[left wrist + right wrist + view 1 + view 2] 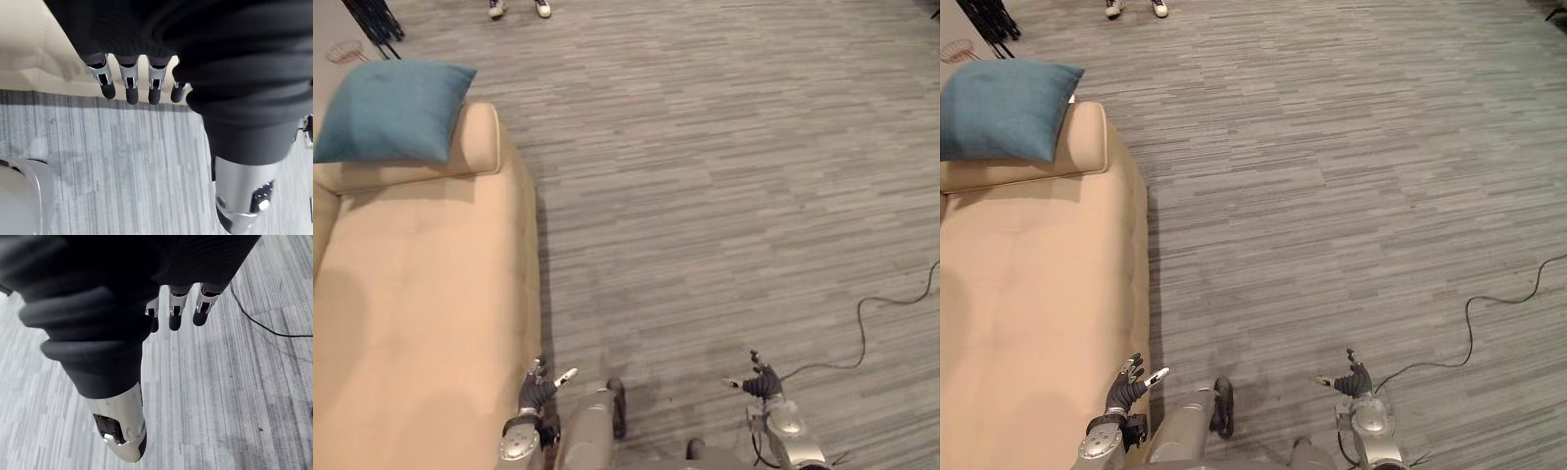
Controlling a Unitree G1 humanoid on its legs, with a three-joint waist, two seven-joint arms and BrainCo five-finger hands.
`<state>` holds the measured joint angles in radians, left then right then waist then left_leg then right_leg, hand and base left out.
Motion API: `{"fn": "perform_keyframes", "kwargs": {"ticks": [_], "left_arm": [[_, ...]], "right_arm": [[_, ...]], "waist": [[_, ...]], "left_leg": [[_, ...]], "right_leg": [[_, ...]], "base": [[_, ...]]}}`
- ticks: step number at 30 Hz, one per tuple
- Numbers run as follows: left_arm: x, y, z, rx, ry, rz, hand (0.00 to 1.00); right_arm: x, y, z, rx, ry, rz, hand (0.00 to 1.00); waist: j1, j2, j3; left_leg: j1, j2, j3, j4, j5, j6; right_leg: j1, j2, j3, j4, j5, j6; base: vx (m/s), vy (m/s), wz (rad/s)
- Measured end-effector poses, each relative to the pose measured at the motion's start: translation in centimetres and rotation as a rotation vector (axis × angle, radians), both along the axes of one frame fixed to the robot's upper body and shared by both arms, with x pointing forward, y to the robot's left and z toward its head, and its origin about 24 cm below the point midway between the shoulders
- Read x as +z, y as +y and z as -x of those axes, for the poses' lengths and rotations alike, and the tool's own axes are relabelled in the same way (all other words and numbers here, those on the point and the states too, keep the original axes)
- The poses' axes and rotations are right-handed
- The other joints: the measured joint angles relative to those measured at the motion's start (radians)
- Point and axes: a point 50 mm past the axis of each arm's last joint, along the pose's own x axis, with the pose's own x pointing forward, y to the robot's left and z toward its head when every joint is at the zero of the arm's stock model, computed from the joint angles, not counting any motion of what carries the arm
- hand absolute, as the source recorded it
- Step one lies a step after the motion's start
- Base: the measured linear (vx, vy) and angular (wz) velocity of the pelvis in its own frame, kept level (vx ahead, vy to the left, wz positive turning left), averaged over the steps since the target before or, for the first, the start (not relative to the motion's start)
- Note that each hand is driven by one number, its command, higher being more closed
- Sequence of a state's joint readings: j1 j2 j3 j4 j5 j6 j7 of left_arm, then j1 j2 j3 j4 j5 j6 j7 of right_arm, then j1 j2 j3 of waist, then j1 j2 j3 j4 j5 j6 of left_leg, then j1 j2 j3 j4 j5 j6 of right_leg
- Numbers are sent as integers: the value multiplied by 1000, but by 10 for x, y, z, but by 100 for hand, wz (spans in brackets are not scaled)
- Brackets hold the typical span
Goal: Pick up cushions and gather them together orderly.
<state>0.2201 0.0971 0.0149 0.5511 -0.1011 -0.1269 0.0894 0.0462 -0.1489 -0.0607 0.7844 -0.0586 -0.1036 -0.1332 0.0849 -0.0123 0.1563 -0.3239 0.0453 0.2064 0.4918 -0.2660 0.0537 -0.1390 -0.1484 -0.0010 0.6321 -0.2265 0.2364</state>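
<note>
While your left robot hand (539, 388) hung beside the beige sofa (421, 294) and your right robot hand (762, 380) over the grey floor (724, 196), both loosely spread and holding nothing, the blue cushion (391, 110) lay on the sofa's far bolster (481, 137), well apart from them.

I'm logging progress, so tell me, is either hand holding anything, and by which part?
Nothing is held. The left hand and right hand hang open and empty, and the blue cushion lies on the far end of the sofa, away from both.
</note>
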Motion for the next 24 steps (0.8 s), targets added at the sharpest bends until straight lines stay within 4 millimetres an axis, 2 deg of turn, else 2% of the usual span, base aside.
{"fn": "perform_keyframes", "kwargs": {"ticks": [1,2,3,4,5,7,8,9,10,11,12,13,14,15,16,17,18,19,20,22,23,24], "left_arm": [[0,-1,-1,-17,1,-3,0],[0,0,1,-18,4,-9,0],[0,1,1,-16,4,-11,0],[3,3,-2,-14,-9,-13,0],[5,5,-4,-18,-20,-21,0],[11,8,-17,-31,-51,-35,0],[12,7,-21,-34,-61,-36,0],[12,6,-24,-35,-66,-31,0],[14,6,-27,-36,-76,-35,0],[15,7,-28,-35,-77,-39,0],[14,9,-26,-34,-72,-47,0],[13,4,-28,-41,-71,-37,0],[14,-6,-33,-38,-85,-5,0],[14,-7,-33,-37,-86,-3,0],[13,-6,-32,-16,-84,6,0],[11,-7,-32,-19,-77,11,0],[11,-8,-33,-22,-75,13,0],[11,-8,-34,-22,-76,15,0],[11,-7,-33,-22,-76,12,0],[12,-6,-32,-18,-82,9,0],[11,-4,-28,-10,-80,6,0],[10,-3,-24,-4,-71,7,0]], "right_arm": [[-3,3,3,-5,13,-12,0],[-5,8,5,-2,23,-26,0],[-6,9,5,-1,24,-27,0],[-5,9,4,1,20,-26,0],[-4,9,1,2,12,-25,0],[-1,6,-4,2,-2,-18,0],[0,3,-5,-2,-5,-11,0],[1,-1,-4,-7,-3,-1,0],[1,-4,-3,-14,3,6,0],[0,-4,-2,-11,10,11,0],[0,-4,0,-12,17,10,0],[-1,-9,4,-17,34,22,0],[2,-16,1,-13,22,43,0],[4,-15,-1,-11,14,43,0],[13,-10,-17,12,-45,39,0],[21,-7,-29,26,-96,41,0],[24,-6,-33,26,-114,37,0],[26,-3,-38,19,-131,16,0],[26,-2,-39,10,-140,9,0],[28,-6,-40,-8,-156,18,0],[30,-10,-41,-12,-161,35,0],[30,-12,-40,-12,-157,41,0]], "waist": [[-7,-1,3],[-18,5,2],[-20,15,1],[-19,10,-5],[-19,17,-3],[-30,23,4],[-43,28,12],[-52,47,23],[-64,48,31],[-68,43,36],[-74,36,32],[-77,51,29],[-71,121,24],[-69,124,23],[-58,122,28],[-44,127,40],[-42,120,49],[-34,94,65],[-17,65,66],[-11,41,64],[-8,35,67],[-2,44,64]], "left_leg": [[73,-17,-1,-11,-29,21],[171,-31,1,-51,-51,33],[208,-34,3,-78,-57,36],[260,-39,2,-123,-62,38],[302,-46,-12,-169,-64,38],[359,-45,-33,-219,-64,33],[387,-39,-51,-229,-64,19],[429,-24,-69,-245,-74,0],[483,-20,-91,-249,-94,-37],[519,-19,-119,-236,-116,-75],[537,-18,-136,-214,-128,-97],[541,9,-178,-103,-142,-121],[447,93,-172,132,-69,-185],[426,101,-169,170,-43,-187],[309,148,-134,384,229,-168],[235,210,-81,545,192,-125],[197,230,-56,604,144,-95],[140,229,-11,637,72,-74],[84,204,34,586,27,-58],[-16,168,80,435,14,-47],[-89,148,124,218,28,-57],[-111,147,155,92,58,-81]], "right_leg": [[-54,-30,-18,193,42,30],[-94,-69,-93,325,4,-52],[-114,-80,-129,337,-13,-81],[-150,-90,-189,329,-34,-118],[-202,-96,-260,283,-52,-149],[-292,-83,-336,92,-51,-162],[-308,-56,-342,-46,-13,-158],[-310,-24,-331,-215,59,-155],[-319,17,-295,-418,179,-146],[-333,32,-273,-480,237,-157],[-337,36,-264,-488,255,-171],[-339,41,-229,-402,394,-237],[-332,71,-280,-296,334,-266],[-328,75,-282,-288,320,-264],[-280,90,-285,-295,271,-266],[-194,114,-287,-345,258,-270],[-139,116,-287,-370,253,-272],[-29,103,-287,-428,249,-274],[51,74,-292,-478,249,-274],[127,38,-328,-528,238,-257],[186,15,-370,-558,189,-192],[216,9,-394,-571,150,-142]], "base": [[596,221,15],[604,181,8],[478,104,-1],[569,92,-4],[572,81,6],[592,49,26],[623,3,45],[670,-20,62],[858,-66,68],[762,-92,66],[830,-166,89],[1014,-231,92],[852,-195,76],[964,-232,26],[778,-168,-3],[911,-177,-3],[703,-67,15],[635,-20,32],[611,-1,39],[513,47,39],[574,100,36],[720,174,26]]}}
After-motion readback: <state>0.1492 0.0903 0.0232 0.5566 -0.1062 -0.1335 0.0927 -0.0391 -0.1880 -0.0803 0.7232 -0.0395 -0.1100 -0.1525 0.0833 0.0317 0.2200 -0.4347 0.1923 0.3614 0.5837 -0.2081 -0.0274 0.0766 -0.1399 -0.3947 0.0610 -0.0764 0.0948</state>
